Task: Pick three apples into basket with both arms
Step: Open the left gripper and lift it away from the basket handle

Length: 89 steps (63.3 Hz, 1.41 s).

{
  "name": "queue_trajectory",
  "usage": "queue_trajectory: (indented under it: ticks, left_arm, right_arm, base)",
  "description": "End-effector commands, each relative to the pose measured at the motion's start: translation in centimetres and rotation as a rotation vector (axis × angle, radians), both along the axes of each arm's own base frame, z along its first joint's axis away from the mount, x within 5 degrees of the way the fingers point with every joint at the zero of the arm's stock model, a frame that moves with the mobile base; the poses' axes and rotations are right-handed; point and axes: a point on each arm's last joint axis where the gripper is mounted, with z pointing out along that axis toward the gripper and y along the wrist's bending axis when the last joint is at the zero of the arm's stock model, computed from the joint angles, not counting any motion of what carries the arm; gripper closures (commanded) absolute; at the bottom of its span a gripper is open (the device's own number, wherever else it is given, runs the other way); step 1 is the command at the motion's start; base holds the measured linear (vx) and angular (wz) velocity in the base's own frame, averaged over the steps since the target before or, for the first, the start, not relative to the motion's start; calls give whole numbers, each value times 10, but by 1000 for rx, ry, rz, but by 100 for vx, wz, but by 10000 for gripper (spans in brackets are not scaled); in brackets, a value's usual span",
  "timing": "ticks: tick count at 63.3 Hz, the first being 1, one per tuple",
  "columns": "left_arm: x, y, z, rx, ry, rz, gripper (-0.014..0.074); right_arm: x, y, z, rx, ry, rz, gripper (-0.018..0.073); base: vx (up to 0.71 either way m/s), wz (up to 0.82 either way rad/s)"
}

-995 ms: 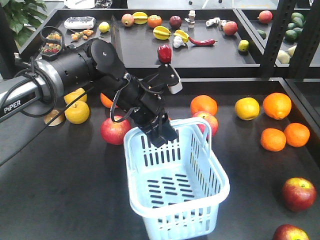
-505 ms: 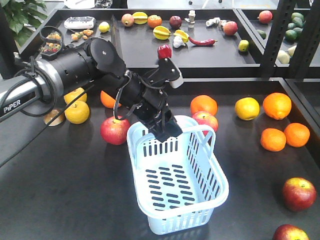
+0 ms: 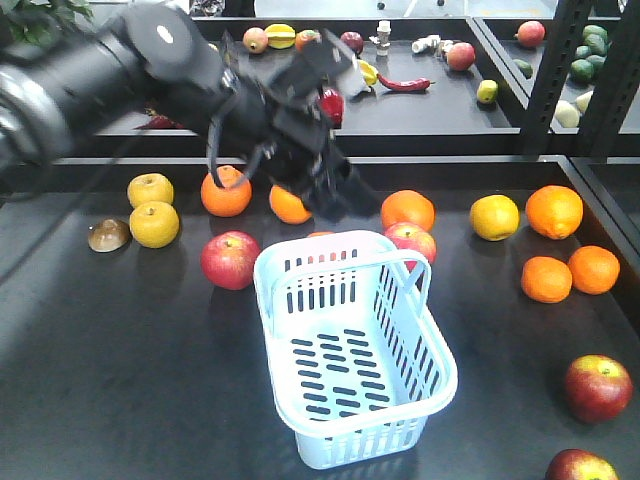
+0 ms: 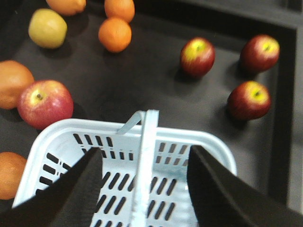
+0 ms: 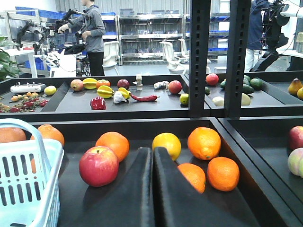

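Left fingers hang wide open over the empty basket. Right fingers are pressed together, holding nothing. Three dark apples sit on the table near the basket's end.

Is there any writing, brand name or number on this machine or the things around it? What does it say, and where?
No text can be read in these pictures.
Black arm: motion-blurred in the front view, so any marking on it is unreadable.
White device on the back tray: too small to tell whether it has lettering.
Basket: no label shows.
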Motion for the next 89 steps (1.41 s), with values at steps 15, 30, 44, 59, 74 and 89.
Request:
queue_trajectory:
  ticks: [15, 30, 44, 59, 74, 89]
  left_arm:
    - [-74, 30, 80, -102, 136, 59, 395]
    - [-136, 62, 111, -141, 60, 53, 604]
    - [-187, 91, 75, -67, 110, 84, 603]
    - [-230, 117, 18, -117, 129, 198, 603]
    - [-259, 138, -46, -174, 118, 326, 603]
    - [-279, 151, -91, -165, 146, 374, 602]
  right_arm:
    - [-1, 1, 2, -20, -67, 8, 564]
    - [-1, 1, 2, -20, -67, 8, 564]
    - [-1, 1, 2, -20, -67, 8, 564]
    - [-1, 1, 2, -20, -67, 8, 564]
    - [-1, 1, 2, -20, -67, 8, 564]
    - [-1, 1, 2, -20, -67, 8, 564]
  base:
    - [0, 0]
    - [0, 0]
    - [0, 0]
    - [0, 0]
    - [0, 0]
    - [0, 0]
